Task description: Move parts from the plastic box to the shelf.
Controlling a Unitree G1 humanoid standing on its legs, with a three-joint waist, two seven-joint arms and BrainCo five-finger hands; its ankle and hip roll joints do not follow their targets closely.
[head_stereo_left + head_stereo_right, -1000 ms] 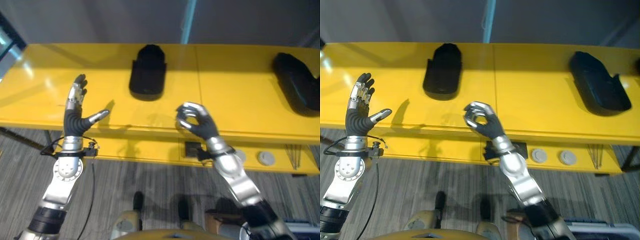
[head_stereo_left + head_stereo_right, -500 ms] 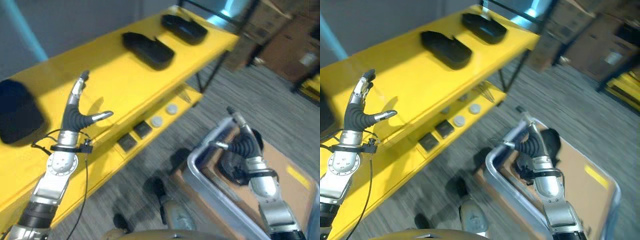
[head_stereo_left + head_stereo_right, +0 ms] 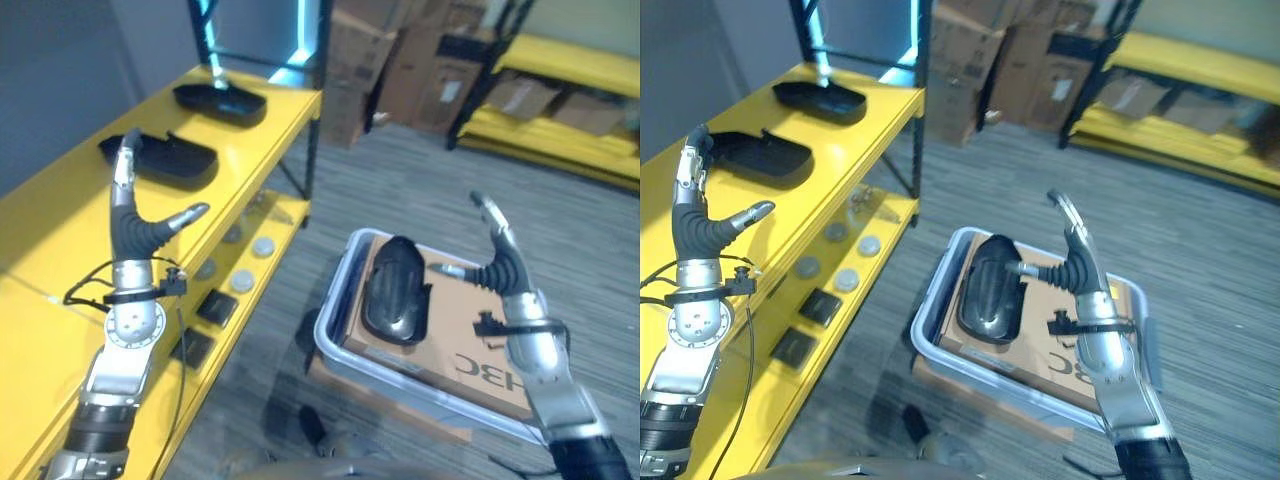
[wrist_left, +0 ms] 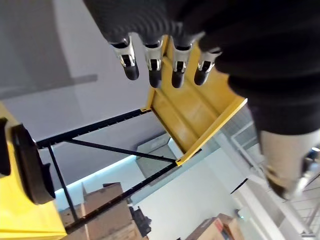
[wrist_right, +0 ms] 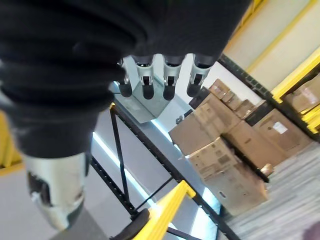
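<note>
A clear plastic box stands on the floor with a cardboard sheet inside it. One glossy black part lies on that sheet at the box's left end. My right hand is raised above the box's right side, open with straight fingers, holding nothing. My left hand is held up beside the yellow shelf, open and empty. Two black parts rest on the shelf's top board further along.
The shelf's lower board carries small dark blocks and grey discs. Stacked cardboard boxes and a second yellow rack stand at the far side of the grey striped floor.
The camera has swung right from the shelf, so the box and its part come fully into sight. My right hand has moved across from in front of the shelf to above the box.
</note>
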